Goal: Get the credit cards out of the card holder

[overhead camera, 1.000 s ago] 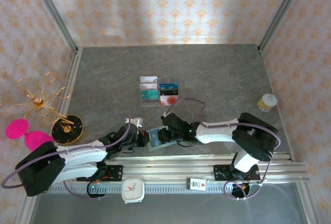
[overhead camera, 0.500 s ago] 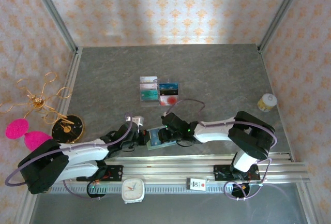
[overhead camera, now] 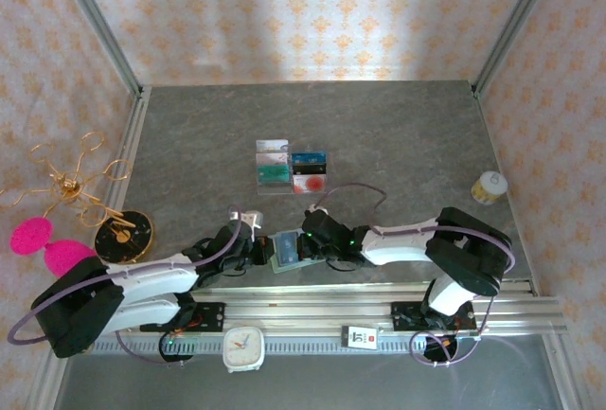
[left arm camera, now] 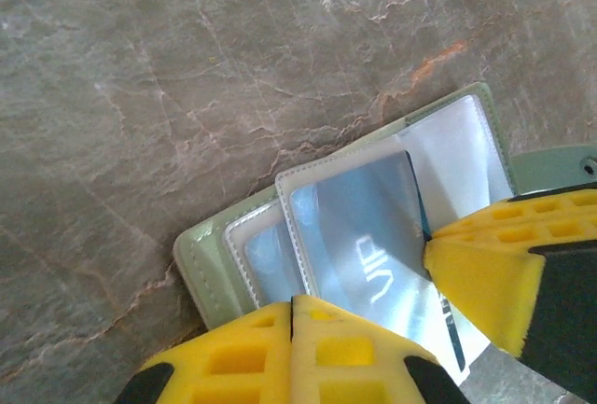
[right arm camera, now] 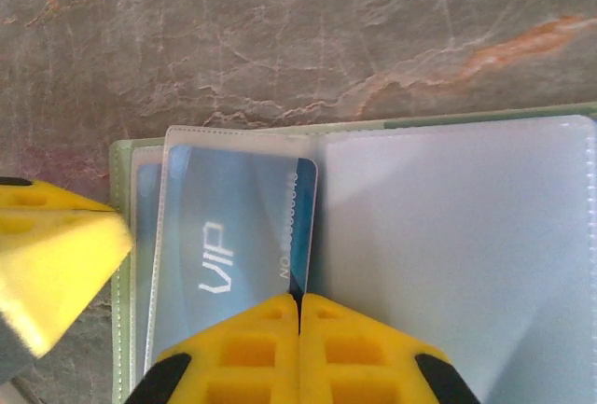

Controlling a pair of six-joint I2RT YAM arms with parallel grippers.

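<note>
Grey marbled stone-look tabletop [overhead camera: 398,135], orange-patterned paper walls [overhead camera: 312,12]; far half broadly bare. Sage-green bifold leather-like card holder [overhead camera: 284,251] lies open by the near metal rail [overhead camera: 331,301]. My left gripper [left arm camera: 292,329] pinches its sleeve edge; my right gripper [right arm camera: 299,315] pinches the blue plastic VIP credit card [right arm camera: 233,236].

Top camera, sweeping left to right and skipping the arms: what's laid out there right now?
Pink puffs → round black-and-gold disc → white clock → card holder → white tag on the rail → small yellow-and-white jar.
</note>
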